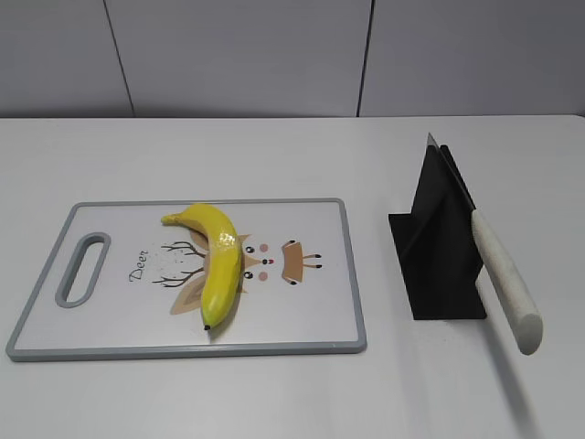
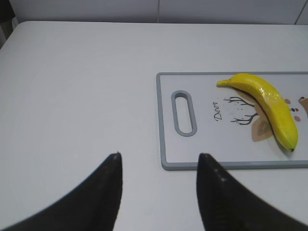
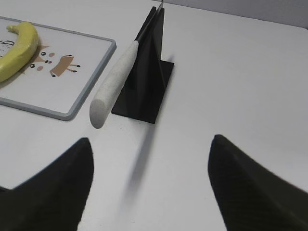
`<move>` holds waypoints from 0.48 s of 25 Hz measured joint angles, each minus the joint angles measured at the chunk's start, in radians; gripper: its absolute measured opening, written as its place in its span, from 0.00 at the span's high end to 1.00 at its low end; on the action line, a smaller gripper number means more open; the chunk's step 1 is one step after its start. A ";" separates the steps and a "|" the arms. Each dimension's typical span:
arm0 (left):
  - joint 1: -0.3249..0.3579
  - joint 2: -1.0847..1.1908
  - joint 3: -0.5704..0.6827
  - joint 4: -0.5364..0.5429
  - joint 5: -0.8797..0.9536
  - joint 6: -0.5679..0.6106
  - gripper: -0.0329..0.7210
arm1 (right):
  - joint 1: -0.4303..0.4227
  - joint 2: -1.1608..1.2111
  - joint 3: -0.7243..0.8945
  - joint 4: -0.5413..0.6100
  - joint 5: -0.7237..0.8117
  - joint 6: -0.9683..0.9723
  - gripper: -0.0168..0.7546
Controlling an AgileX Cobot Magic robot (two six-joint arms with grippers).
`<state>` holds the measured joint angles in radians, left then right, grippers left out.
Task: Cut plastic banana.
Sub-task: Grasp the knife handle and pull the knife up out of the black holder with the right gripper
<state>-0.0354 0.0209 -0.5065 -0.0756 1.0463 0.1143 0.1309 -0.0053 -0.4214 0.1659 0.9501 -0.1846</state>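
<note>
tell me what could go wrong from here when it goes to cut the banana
The knife leans in a black stand with its handle hanging out past the base, so a poor grab by the right tool might tip the stand. The plastic banana lies loose and curved on the cutting board, so it may roll under the blade unless the left tool steadies it.

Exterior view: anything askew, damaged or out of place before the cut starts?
Nothing stands out. The banana lies whole on the cutting board, and the knife rests tilted in its black stand, handle overhanging. Both grippers, left and right, are open above bare table.
</note>
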 joint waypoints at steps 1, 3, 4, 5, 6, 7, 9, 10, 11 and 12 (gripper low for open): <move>0.000 0.000 0.000 0.000 0.000 0.000 0.32 | 0.000 0.000 0.000 0.000 0.000 0.000 0.25; 0.000 0.000 0.000 0.000 0.000 0.000 0.32 | 0.000 0.000 0.000 0.000 0.000 0.000 0.25; 0.000 0.000 0.000 0.000 0.000 0.000 0.32 | 0.000 0.000 0.000 0.000 0.000 0.000 0.25; 0.000 0.000 0.000 0.000 0.000 0.000 0.32 | 0.000 0.000 0.000 0.000 0.000 0.000 0.25; 0.000 0.000 0.000 0.000 0.000 0.000 0.32 | 0.000 0.000 0.000 0.000 0.000 0.000 0.25; 0.000 0.000 0.000 0.000 0.000 0.000 0.32 | 0.000 0.000 0.000 0.000 0.000 0.000 0.25; 0.000 0.000 0.000 -0.001 0.000 0.000 0.32 | 0.000 0.000 0.000 0.006 0.000 0.000 0.25; 0.000 0.000 0.000 -0.001 0.000 0.000 0.32 | 0.000 0.000 0.000 0.007 0.000 0.000 0.25; 0.000 0.000 0.000 -0.001 0.000 0.000 0.31 | 0.000 0.000 0.000 0.002 0.000 0.002 0.25; 0.000 0.000 0.000 -0.001 0.000 0.000 0.31 | 0.000 0.002 0.000 -0.007 -0.001 0.010 0.25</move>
<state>-0.0354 0.0209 -0.5065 -0.0766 1.0463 0.1143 0.1309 -0.0037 -0.4214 0.1590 0.9490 -0.1749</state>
